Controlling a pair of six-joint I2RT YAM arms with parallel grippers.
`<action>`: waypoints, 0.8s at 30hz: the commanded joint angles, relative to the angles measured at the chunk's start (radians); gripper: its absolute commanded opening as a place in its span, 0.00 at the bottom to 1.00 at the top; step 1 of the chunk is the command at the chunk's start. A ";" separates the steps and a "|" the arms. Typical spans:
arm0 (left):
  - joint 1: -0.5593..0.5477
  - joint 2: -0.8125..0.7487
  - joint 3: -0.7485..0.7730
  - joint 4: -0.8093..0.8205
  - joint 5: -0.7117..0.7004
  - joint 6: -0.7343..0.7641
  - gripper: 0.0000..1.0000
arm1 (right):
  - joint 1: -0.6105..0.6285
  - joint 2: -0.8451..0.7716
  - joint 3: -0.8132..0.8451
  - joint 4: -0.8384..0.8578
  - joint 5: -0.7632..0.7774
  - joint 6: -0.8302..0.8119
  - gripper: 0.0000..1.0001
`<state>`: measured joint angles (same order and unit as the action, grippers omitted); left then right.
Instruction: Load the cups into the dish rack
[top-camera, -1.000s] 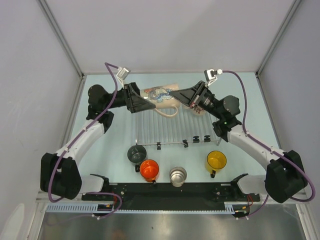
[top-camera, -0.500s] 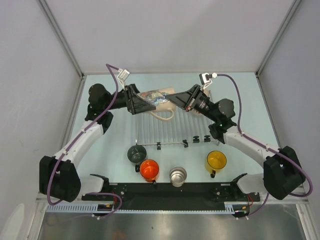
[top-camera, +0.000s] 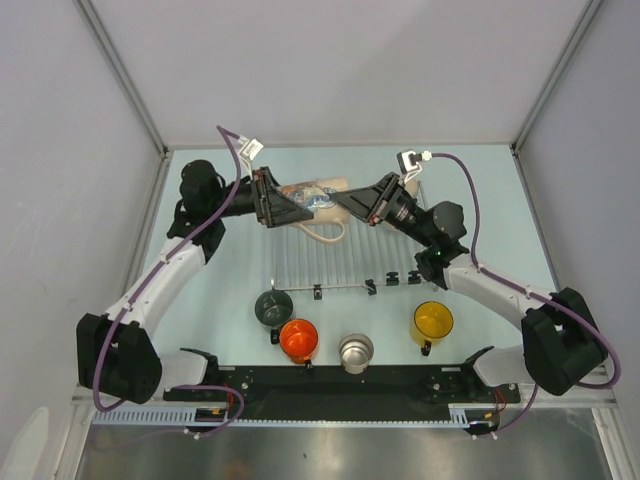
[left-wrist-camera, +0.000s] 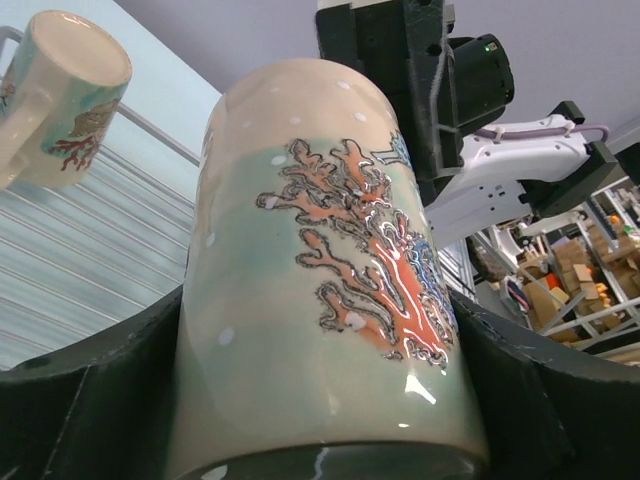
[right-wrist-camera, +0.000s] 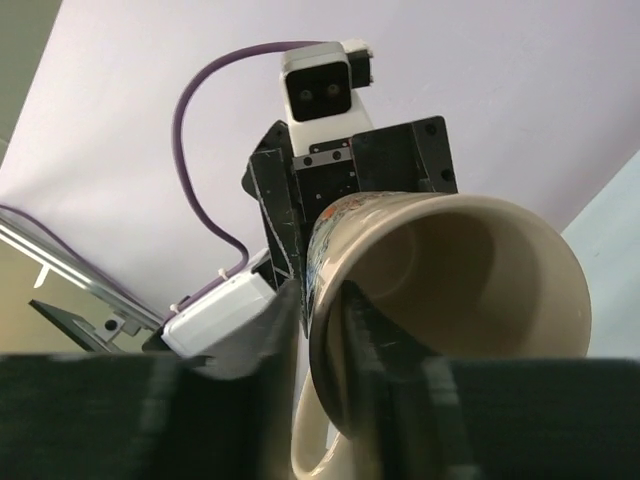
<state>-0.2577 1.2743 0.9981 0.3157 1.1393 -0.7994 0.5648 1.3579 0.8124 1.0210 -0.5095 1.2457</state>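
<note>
Pale-green table (top-camera: 200, 290), grey walls (top-camera: 330, 70); dish rack (top-camera: 330, 265) bearing one cream mug (left-wrist-camera: 65, 95); coral-patterned mug (left-wrist-camera: 320, 200), left gripper (left-wrist-camera: 320, 340) clasping body, right gripper (right-wrist-camera: 322, 300) releasing rim.

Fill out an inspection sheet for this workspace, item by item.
Surface: pale green table, no spills seen.
Job's things: rack flat at centre; coral mug held tilted over its far end; second cream mug at the rack's far edge; grey-green mug, orange mug, steel mug, yellow mug upright in front of the rack.
Clutter: nothing seen.
Grippers: left gripper closed around the coral mug's body; right gripper is releasing its rim.
Cables: purple left cable and right cable loop from the wrist cameras along the arms.
Surroundings: plain grey walls; black rail along the near edge.
</note>
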 joint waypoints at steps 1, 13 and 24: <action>-0.005 -0.056 0.088 0.008 -0.003 0.127 0.01 | -0.023 -0.068 -0.012 -0.039 0.000 -0.014 0.40; -0.021 -0.037 0.256 -0.492 -0.197 0.593 0.01 | -0.196 -0.272 -0.006 -0.447 -0.003 -0.167 0.83; -0.210 0.342 0.696 -0.981 -0.682 1.023 0.01 | -0.304 -0.506 0.010 -0.841 0.121 -0.302 0.81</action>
<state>-0.4152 1.4967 1.5162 -0.5129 0.6411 0.0444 0.2893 0.9058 0.7811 0.3023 -0.4271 0.9981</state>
